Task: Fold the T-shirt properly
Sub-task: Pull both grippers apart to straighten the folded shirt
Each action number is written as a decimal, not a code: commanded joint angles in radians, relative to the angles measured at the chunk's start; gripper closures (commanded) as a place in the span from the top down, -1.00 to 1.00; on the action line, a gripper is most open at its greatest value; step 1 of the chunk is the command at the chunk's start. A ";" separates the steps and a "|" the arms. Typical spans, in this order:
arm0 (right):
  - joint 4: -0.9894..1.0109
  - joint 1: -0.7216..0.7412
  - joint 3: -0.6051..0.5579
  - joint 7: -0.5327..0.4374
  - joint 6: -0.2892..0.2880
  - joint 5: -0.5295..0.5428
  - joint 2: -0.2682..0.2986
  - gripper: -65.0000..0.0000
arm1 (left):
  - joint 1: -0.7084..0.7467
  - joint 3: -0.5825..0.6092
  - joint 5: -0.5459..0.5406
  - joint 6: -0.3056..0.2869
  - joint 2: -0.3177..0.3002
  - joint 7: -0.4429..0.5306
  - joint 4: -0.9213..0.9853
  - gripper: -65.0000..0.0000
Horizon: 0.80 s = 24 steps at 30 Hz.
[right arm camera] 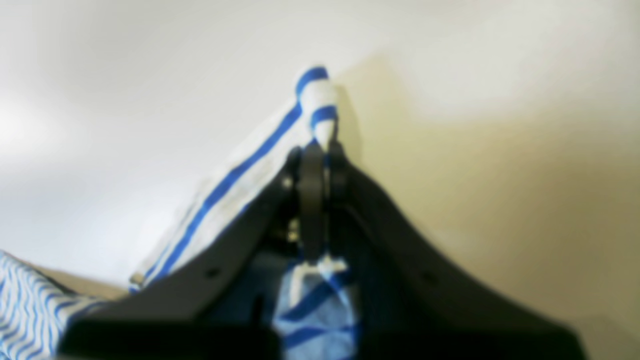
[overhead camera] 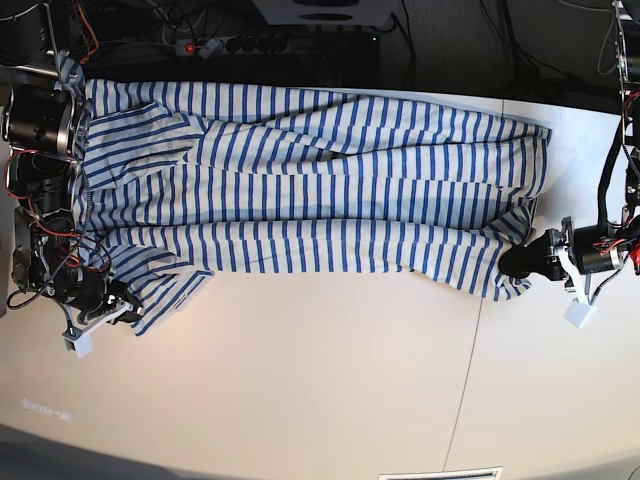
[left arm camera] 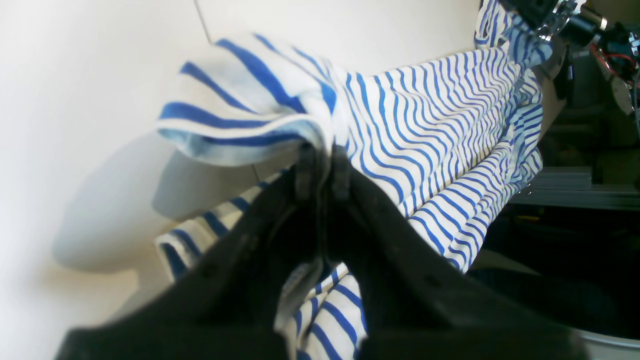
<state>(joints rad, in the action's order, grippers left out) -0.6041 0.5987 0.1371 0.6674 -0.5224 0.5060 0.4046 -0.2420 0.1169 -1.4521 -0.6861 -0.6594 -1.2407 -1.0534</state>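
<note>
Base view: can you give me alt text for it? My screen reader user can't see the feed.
A blue-striped white T-shirt lies stretched across a pale table, held at both ends by robot arms. The right gripper pinches a sleeve edge at the view's left; the left gripper clamps the hem corner at its right.

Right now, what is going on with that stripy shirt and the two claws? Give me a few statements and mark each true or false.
1. The T-shirt is stretched out between the two arms. True.
2. The left gripper is open and empty. False: it is shut on the striped cloth.
3. The right gripper pinches a fold of the shirt. True.
4. The shirt has red stripes. False: they are blue on white.
5. The table under the shirt is black. False: it is light-coloured.
</note>
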 commanded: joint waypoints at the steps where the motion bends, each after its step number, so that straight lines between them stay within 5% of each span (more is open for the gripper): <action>1: -0.030 0.021 0.000 0.021 -0.080 -0.008 0.019 -1.00 | -0.030 -0.009 -0.029 -0.012 -0.023 -0.006 -0.014 -1.00; 8: -0.224 -0.042 0.000 0.169 -0.081 0.204 0.099 -1.00 | 0.006 -0.009 -0.031 -0.012 -0.064 -0.095 -0.143 -1.00; 17: -0.531 -0.310 0.006 0.270 -0.084 0.296 0.241 -1.00 | 0.169 -0.009 -0.031 -0.012 -0.092 -0.095 -0.381 -1.00; 24: -0.666 -0.482 0.091 0.312 -0.084 0.354 0.350 -1.00 | 0.198 -0.009 -0.031 -0.012 -0.123 -0.096 -0.396 -1.00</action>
<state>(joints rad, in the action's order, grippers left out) -1.2522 0.0937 0.2123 0.9974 -0.5274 0.8497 0.7197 -0.0280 0.1181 -1.4597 -0.6865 -0.7578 -1.3468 -1.4372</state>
